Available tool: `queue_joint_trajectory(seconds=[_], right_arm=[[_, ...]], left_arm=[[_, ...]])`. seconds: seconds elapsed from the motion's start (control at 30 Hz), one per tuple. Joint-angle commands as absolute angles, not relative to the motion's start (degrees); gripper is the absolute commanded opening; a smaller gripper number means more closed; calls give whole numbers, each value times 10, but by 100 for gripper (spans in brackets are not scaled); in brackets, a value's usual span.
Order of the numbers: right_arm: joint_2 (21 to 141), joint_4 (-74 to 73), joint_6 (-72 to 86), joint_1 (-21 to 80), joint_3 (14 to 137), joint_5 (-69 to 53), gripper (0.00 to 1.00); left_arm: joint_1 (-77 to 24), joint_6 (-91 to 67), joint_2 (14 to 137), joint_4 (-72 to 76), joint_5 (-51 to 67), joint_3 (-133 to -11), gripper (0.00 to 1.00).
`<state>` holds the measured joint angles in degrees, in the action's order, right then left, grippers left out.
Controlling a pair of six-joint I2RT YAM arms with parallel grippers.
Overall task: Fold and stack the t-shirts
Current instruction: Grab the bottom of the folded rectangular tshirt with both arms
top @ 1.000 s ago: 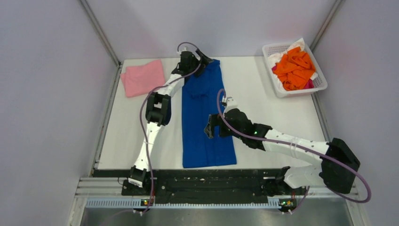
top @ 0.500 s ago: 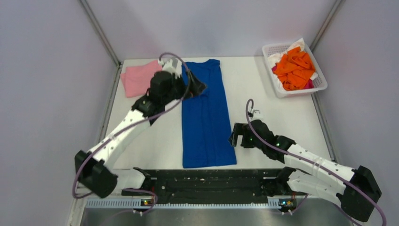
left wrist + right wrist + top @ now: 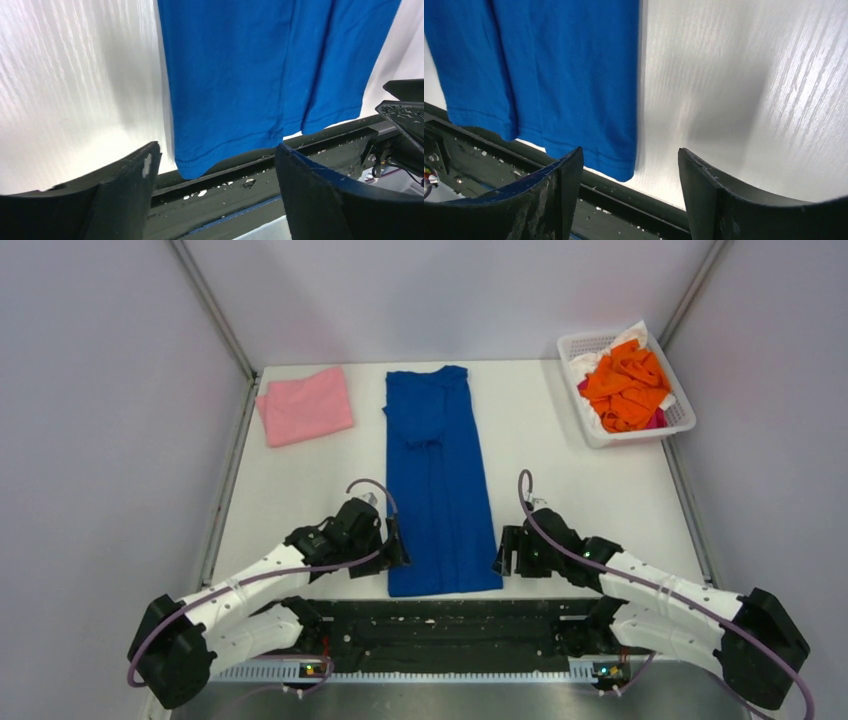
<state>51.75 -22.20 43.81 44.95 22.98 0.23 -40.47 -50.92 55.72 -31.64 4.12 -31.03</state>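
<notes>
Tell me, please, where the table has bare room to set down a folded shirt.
Bare white table lies left of the long royal blue t-shirt, nearer than the folded light pink t-shirt, and a patch between the blue shirt and the white lattice basket. The near edge is crowded: the open left gripper and right gripper flank the hem.

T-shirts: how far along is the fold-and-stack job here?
Done: the pink shirt lies folded at the far left. In hand: the blue shirt is folded lengthwise into a long strip, and the left pincer and right pincer sit open at its near corners, gripping nothing. Left: fold it crosswise, stack it on the pink one, then do the orange shirts heaped in the basket.
</notes>
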Motion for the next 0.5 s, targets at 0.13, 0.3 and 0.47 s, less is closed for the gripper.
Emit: queue_joint_trajectory(seconds=[0.13, 0.3, 0.47], right_arm=[[582, -157, 451, 446, 221, -39, 57], [606, -152, 456, 446, 215, -48, 46], [598, -147, 468, 446, 200, -62, 42]], left_arm=[[-415, -574, 567, -285, 92, -242, 48], [-416, -589, 572, -265, 85, -220, 39], [-416, -590, 597, -231, 104, -213, 25]])
